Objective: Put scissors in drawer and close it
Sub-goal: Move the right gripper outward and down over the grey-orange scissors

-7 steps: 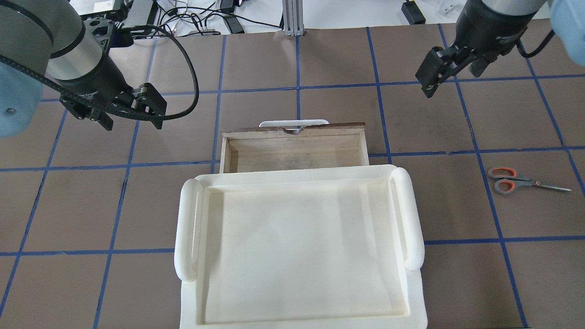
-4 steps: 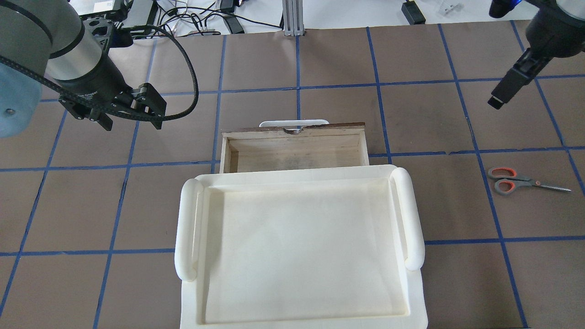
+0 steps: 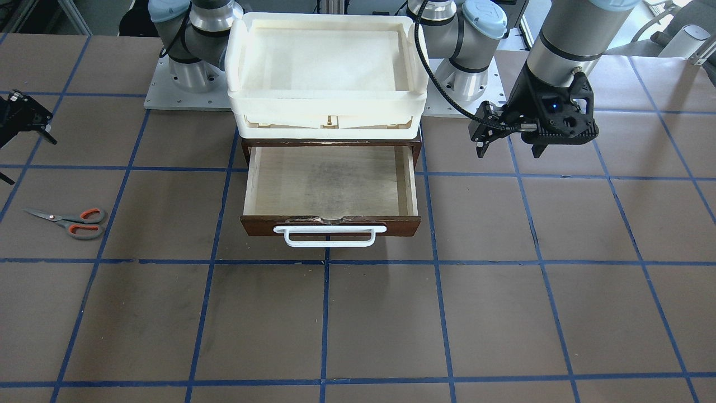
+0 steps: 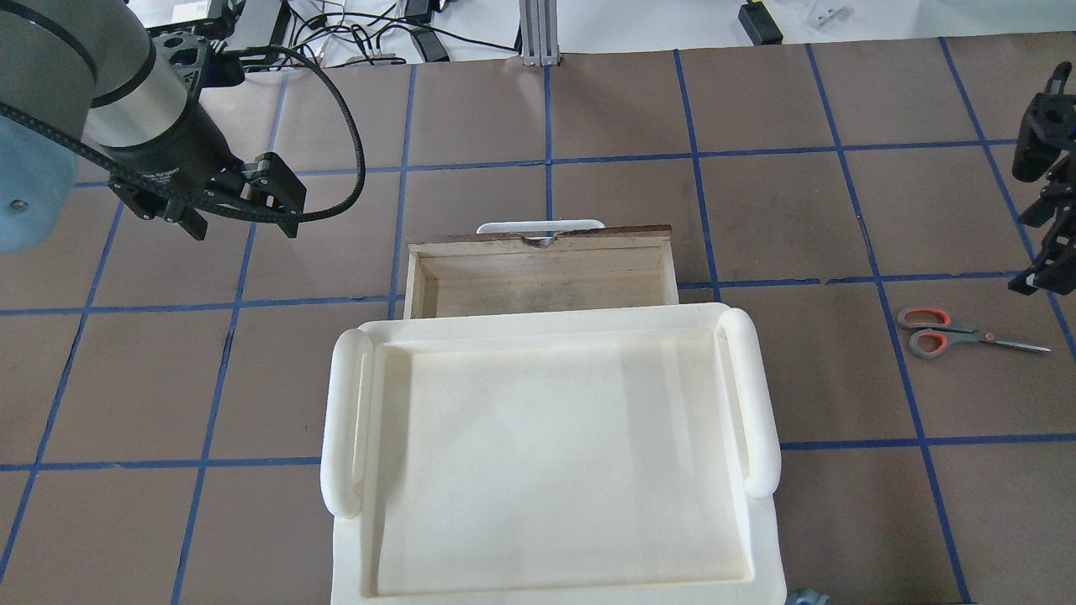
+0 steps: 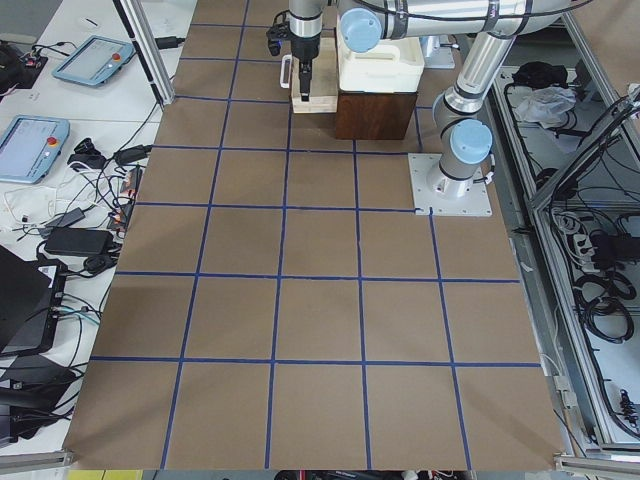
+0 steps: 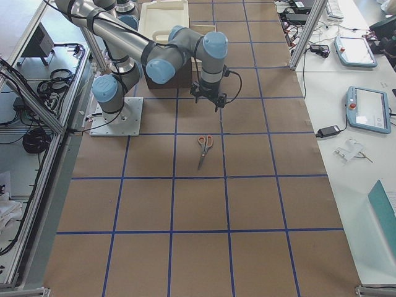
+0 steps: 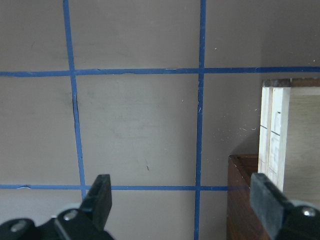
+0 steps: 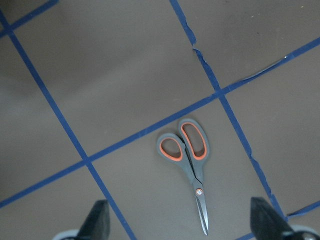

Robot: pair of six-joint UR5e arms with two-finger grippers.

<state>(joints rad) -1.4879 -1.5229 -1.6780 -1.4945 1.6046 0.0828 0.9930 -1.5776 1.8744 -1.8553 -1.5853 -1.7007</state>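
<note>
CHANGE: right pincer (image 8: 182, 222) swung outward, now over scissors (image 8: 191, 172) on tabletop (image 8: 100, 75); spread wide, empty | left pincer (image 7: 183, 200) unmoved, wide | drawer (image 3: 330, 184) open; grasp judged next

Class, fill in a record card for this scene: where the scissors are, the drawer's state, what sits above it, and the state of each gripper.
scissors: blades closed, flat on the table, on the robot's right, outside the drawer
drawer: pulled open, nothing inside
tray: cream, empty, sits above the drawer
left gripper: open, holding nothing, beside the drawer's corner
right gripper: open, holding nothing, above the scissors
</note>
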